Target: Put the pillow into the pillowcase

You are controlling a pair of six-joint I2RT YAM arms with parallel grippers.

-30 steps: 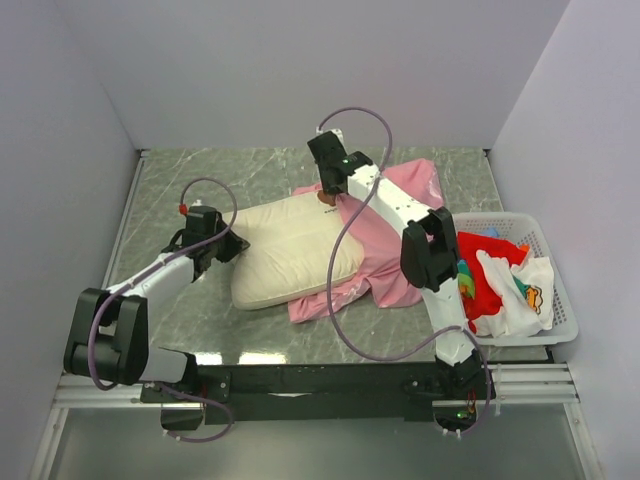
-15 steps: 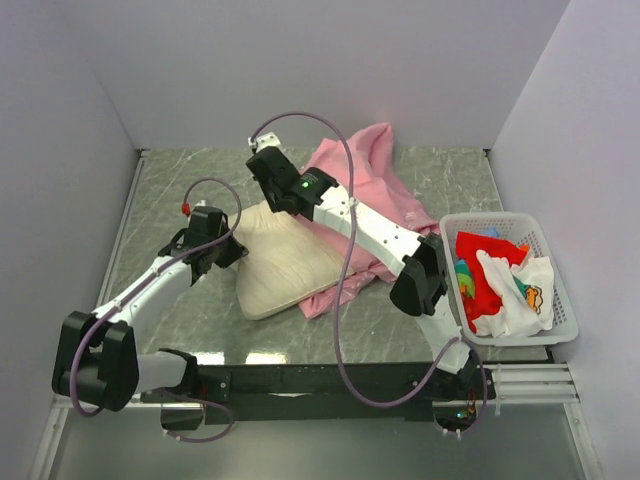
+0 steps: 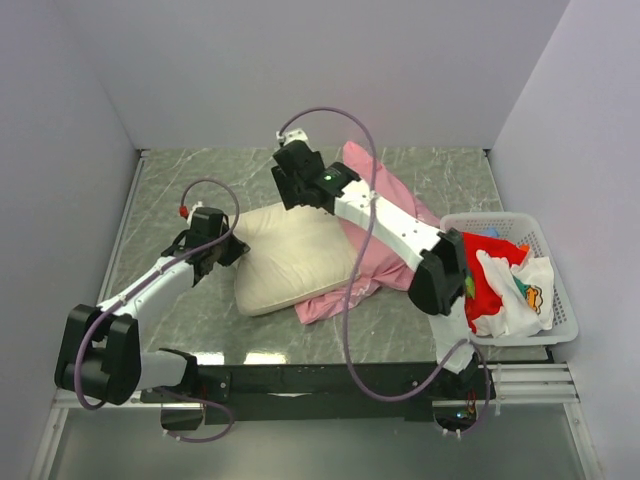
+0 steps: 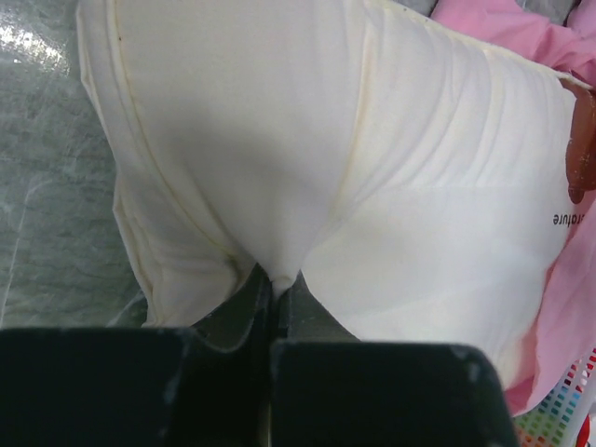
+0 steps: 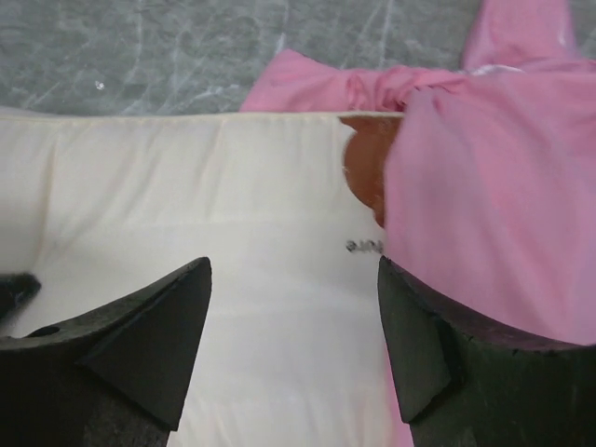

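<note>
small upside-down print (image 4: 562, 219) on pillow (image 4: 345, 158), possibly "nature", blurred in right wrist view

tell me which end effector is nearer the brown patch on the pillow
Right. The right end effector hovers open over the pillow, just short of the brown patch. The left end effector pinches the pillow's opposite edge, far from the patch.

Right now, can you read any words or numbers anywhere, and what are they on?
"nature": small dark print on the pillow, beside its brown patch, upside down in the left wrist view.
Same print in the right wrist view: too blurred to read.
Colourful print on the white cloth in the basket: too small to tell any letters.
</note>
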